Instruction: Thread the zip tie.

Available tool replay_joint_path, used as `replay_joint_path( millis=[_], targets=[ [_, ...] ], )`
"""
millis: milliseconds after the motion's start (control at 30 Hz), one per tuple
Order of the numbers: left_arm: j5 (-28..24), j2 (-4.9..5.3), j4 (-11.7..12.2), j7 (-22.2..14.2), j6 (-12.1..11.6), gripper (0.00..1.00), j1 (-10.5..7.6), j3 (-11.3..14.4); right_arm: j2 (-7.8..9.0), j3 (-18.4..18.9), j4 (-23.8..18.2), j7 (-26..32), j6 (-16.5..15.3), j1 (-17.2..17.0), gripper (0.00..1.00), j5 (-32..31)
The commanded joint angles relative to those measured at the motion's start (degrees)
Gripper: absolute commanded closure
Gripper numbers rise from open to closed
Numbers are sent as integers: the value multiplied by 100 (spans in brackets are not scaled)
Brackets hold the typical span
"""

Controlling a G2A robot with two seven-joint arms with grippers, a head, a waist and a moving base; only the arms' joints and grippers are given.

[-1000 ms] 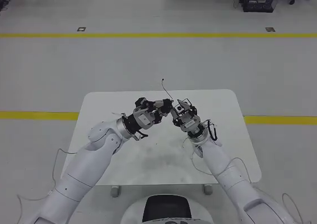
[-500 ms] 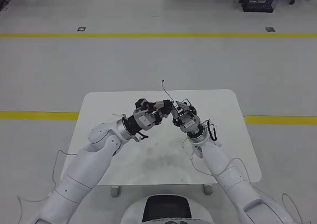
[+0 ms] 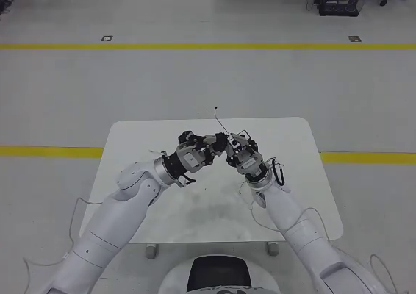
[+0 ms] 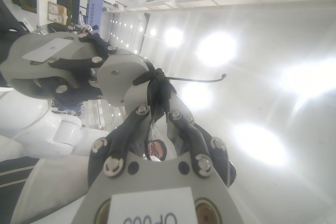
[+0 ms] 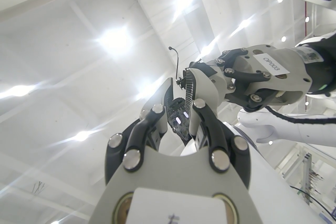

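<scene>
A thin black zip tie (image 3: 221, 121) is held in the air over the middle of the white table (image 3: 303, 154), its free end with a small head pointing away from me. My left gripper (image 3: 214, 140) and right gripper (image 3: 230, 142) meet tip to tip at its near end. In the left wrist view, the left gripper (image 4: 157, 89) is shut on a dark bunched part of the zip tie (image 4: 194, 79), and the right gripper's fingertip (image 4: 123, 78) presses in beside it. In the right wrist view, the right gripper (image 5: 179, 79) is still part open around the zip tie (image 5: 177, 62) at its base.
The table's surface around the arms is bare white. Grey floor with yellow lines (image 3: 208, 46) surrounds it. Both forearms slope in from the near side and cross over the table's front half.
The two grippers have shifted a little to the right together. The zip tie's free end has dropped slightly towards the table's far edge.
</scene>
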Motion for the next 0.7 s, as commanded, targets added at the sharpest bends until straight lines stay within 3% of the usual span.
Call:
replay_joint_path(
  millis=[0,133,667],
  targets=[
    [5,-1,2,3,5,100,-2,3,2,-2,-4,0,-5,-2,89,-5],
    [1,-5,4,14,9,100,1,14,11,-4,2,0,-32,3,100,-53],
    [-17,-10,12,5,-7,100,14,6,44,-5,-17,0,-130,-16,100,-146]
  ],
)
